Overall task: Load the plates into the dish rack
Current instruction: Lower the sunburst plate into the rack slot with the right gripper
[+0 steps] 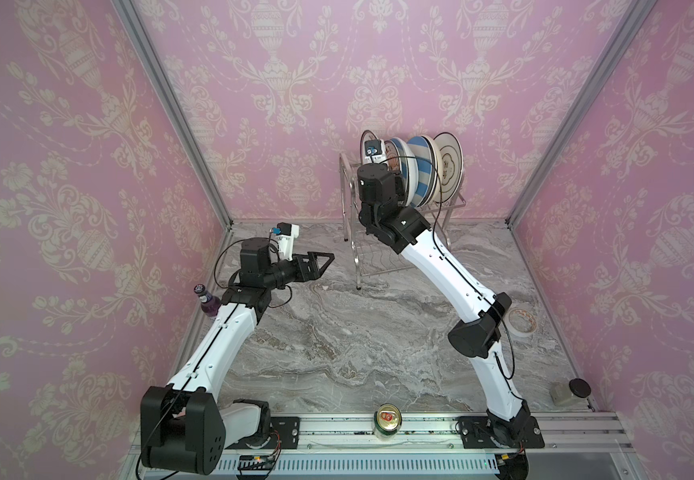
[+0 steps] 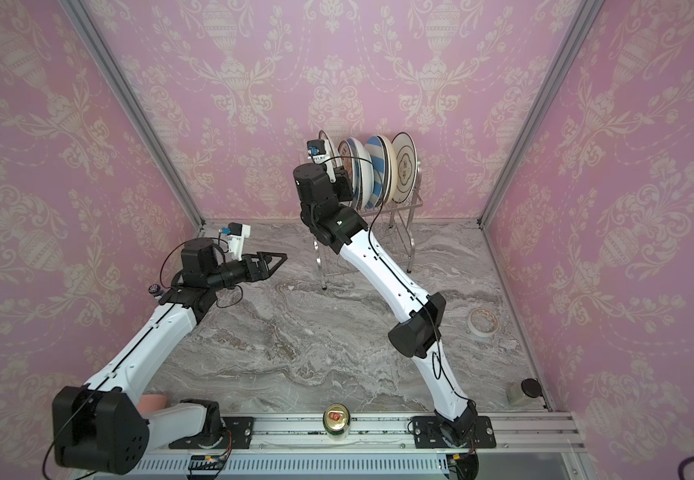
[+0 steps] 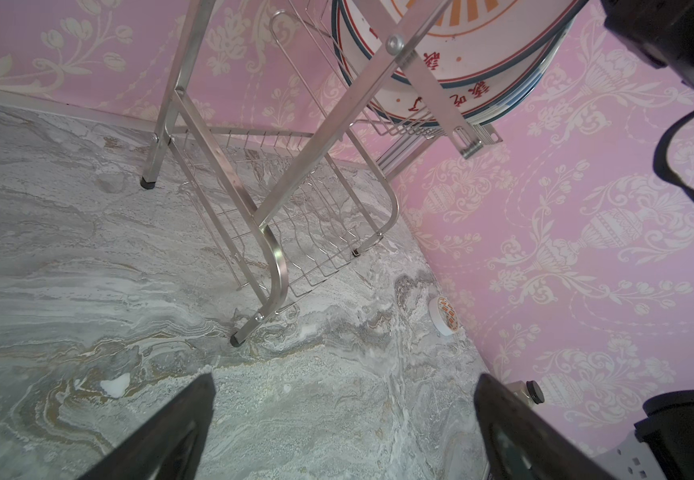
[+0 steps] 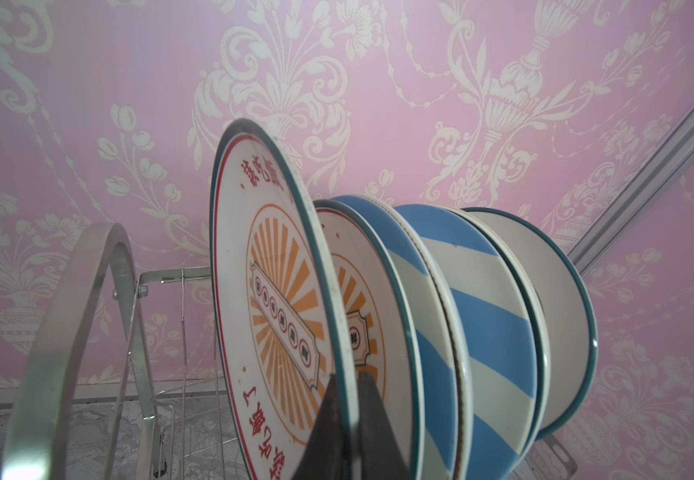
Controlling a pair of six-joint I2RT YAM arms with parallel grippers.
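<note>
Honestly, right hand (image 4: 347,382) is clamped on the rim of the sunburst plate (image 4: 270,291), which stands upright at the 9 o'clock end of the row on the dish rack (image 3: 229,183) top tier, at 1 o'clock on the worktop (image 1: 358,353). Seat it in a slot before releasing. Left hand (image 3: 345,376) hangs open.

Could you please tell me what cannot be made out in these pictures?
- Right gripper: in both top views its own wrist mostly hides it.
- Sunburst plate: the right wrist view's edge cuts off its bottom, so whether it sits in a dish rack slot is unclear.
- Plates behind it overlap there; their count is uncertain.
</note>
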